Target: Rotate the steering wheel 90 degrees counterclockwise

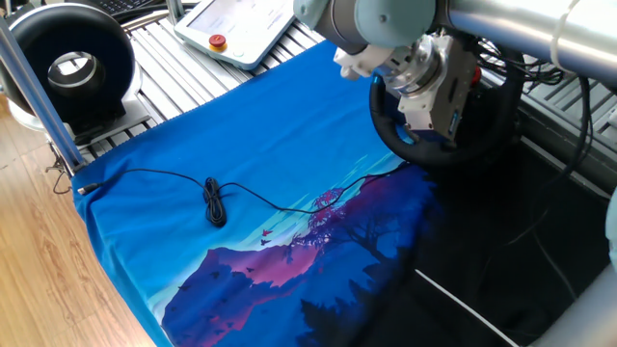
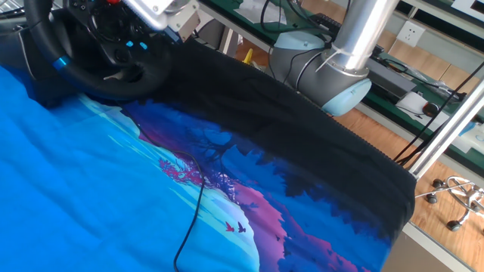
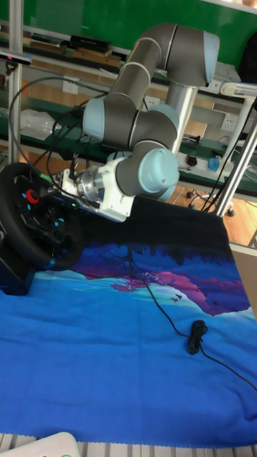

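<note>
The steering wheel [image 3: 36,221] stands upright at the left edge of the blue cloth, black-rimmed, with a red dial on its hub and a blue stripe low on the rim. It also shows as the wheel [image 1: 434,154] and the wheel [image 2: 98,75] in the two fixed views. My gripper [image 3: 66,187] reaches in from the right to the wheel's upper right rim and seems shut on it. The wrist body hides the fingers in one fixed view, where the gripper [image 1: 432,92] covers the hub. The gripper [image 2: 155,11] sits at the top edge in the other.
A coiled black cable [image 1: 214,202] lies on the blue cloth [image 1: 241,145]. A black ring-shaped device [image 1: 72,63] and a metal post [image 1: 39,96] stand at the back left, beside a white pendant [image 1: 241,24]. The arm's base [image 2: 325,72] is behind the table.
</note>
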Controlling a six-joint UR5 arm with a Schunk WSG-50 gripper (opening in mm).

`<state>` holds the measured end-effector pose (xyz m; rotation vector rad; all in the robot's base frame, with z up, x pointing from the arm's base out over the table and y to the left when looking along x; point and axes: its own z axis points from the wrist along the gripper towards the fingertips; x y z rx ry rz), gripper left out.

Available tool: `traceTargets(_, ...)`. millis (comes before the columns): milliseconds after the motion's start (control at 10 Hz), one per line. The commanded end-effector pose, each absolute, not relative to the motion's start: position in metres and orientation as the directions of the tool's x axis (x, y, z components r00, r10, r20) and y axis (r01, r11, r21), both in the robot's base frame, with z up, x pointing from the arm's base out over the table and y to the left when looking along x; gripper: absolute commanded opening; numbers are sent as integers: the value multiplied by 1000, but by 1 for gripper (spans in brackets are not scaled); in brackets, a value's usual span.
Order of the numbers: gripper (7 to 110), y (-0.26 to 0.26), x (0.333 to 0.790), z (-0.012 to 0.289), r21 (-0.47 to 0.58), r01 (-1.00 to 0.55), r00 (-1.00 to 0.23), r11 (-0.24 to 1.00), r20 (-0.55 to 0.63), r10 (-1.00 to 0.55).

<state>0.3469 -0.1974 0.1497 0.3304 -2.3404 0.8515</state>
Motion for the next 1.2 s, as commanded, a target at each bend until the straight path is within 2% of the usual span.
traceTargets(0, 7, -206, 341, 151, -520, -427, -783, 740, 621, -15)
traceTargets(600, 7, -230, 351, 178, -618, -468, -789, 631, 615, 17)
traceTargets(1100, 7, -243, 370, 188, -683, -469, -820, 560, 573, 11)
